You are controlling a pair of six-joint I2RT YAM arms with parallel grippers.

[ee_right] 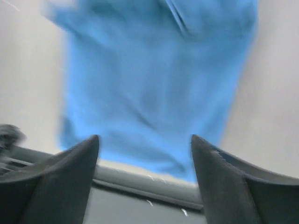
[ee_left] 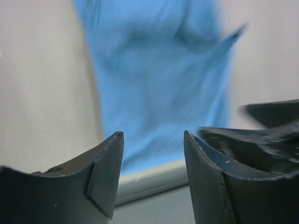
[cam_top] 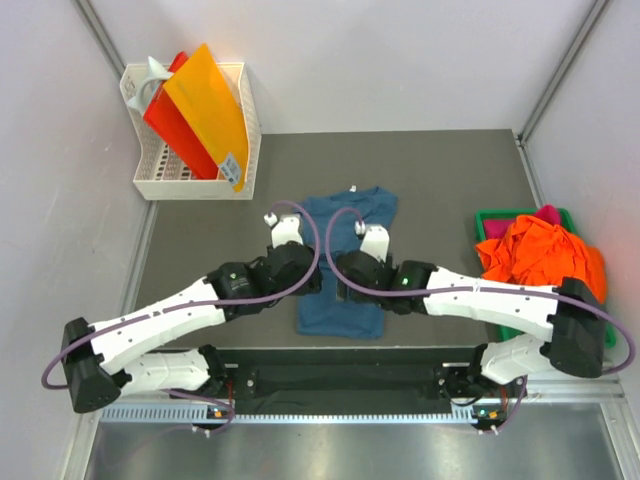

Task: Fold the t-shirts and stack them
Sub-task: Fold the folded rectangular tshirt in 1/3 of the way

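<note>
The teal-blue t-shirt point(cam_top: 340, 312) lies spread flat beneath and ahead of both grippers. My left gripper point(ee_left: 153, 140) and right gripper point(ee_right: 145, 142) hang released, holding nothing. I judge the cloth light, limp and quick to bunch, so I'd pinch the hem corners nearest my fingertips.

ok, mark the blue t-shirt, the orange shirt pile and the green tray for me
blue t-shirt point(cam_top: 340, 312): top external view, lower body of the shirt, near the hem.
orange shirt pile point(cam_top: 535, 255): top external view, middle of the crumpled heap.
green tray point(cam_top: 498, 213): top external view, far rim, left of the pile's top.
</note>
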